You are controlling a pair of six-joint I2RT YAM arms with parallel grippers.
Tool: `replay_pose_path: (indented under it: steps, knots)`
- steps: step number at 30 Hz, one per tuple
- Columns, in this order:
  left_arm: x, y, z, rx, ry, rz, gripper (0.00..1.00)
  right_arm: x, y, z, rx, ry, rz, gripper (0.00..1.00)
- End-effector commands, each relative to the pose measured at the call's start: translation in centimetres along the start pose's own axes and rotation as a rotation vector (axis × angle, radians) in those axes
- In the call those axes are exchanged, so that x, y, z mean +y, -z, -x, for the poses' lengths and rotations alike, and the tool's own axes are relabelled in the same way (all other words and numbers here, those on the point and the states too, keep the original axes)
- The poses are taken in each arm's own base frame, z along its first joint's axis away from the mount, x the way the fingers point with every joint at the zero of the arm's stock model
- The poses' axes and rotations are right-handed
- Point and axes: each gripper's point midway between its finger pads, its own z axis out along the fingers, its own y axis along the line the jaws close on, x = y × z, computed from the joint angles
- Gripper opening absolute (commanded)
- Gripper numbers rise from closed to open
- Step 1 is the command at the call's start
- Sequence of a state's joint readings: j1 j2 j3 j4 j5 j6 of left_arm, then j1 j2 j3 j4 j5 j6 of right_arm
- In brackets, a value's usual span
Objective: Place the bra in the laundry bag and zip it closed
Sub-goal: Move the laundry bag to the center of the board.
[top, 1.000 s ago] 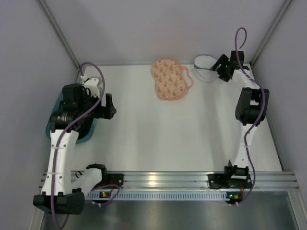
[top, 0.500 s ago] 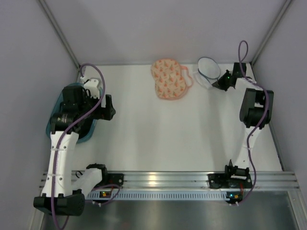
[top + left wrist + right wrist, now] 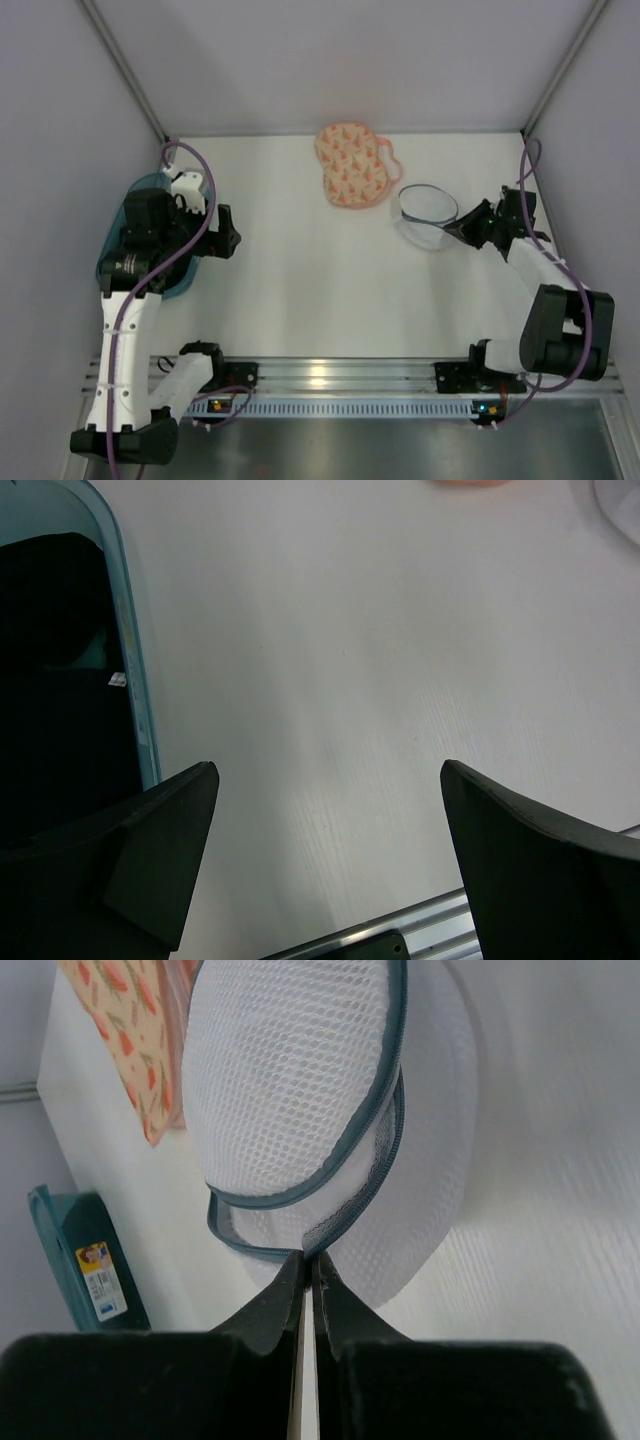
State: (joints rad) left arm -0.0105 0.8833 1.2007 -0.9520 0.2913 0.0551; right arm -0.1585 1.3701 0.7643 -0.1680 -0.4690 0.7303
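Observation:
The laundry bag is a round white mesh pouch with a dark zip rim, lying open at the right of the table. My right gripper is shut on its zip edge. The right wrist view shows the closed tips pinching the rim, with the mesh laundry bag beyond them. Black fabric with a small white tag fills the teal bin; this looks like other laundry, its shape hidden. My left gripper stands open and empty over bare table beside that bin, at the left.
A cream-peach two-lobed bra printed with orange and green triangles, with a pink loop, lies at the back centre and shows in the right wrist view. The teal bin sits under the left arm. Walls close the back and sides.
My right gripper shut on the mesh bag's rim and pulled it from the back right corner toward the near middle right. The left arm barely shifted.

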Motion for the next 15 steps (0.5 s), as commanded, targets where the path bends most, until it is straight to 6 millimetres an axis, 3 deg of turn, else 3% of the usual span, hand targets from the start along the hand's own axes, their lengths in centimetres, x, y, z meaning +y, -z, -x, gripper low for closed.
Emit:
replay_pose_path:
  steps: [1, 6, 13, 14, 15]
  knots:
    - [-0.3, 0.4, 0.2, -0.024, -0.01, -0.013, 0.99, 0.9, 1.8, -1.5, -0.006, 0.085, 0.031, 0.0]
    - [-0.6, 0.3, 0.3, -0.024, 0.01, -0.023, 0.99, 1.8, 3.2, -5.1, 0.094, 0.115, 0.085, 0.0]
    - [-0.8, 0.2, 0.6, -0.021, 0.037, -0.034, 0.99, 2.6, 3.8, -12.6, 0.239, 0.119, 0.137, 0.07]
    - [-0.8, 0.1, 0.7, -0.02, 0.039, -0.035, 0.99, 2.8, 4.0, -13.4, 0.267, 0.104, 0.16, 0.37]
    - [-0.8, 0.1, 0.7, -0.02, 0.039, -0.037, 0.99, 3.0, 4.1, -14.2, 0.282, 0.069, 0.188, 0.59]
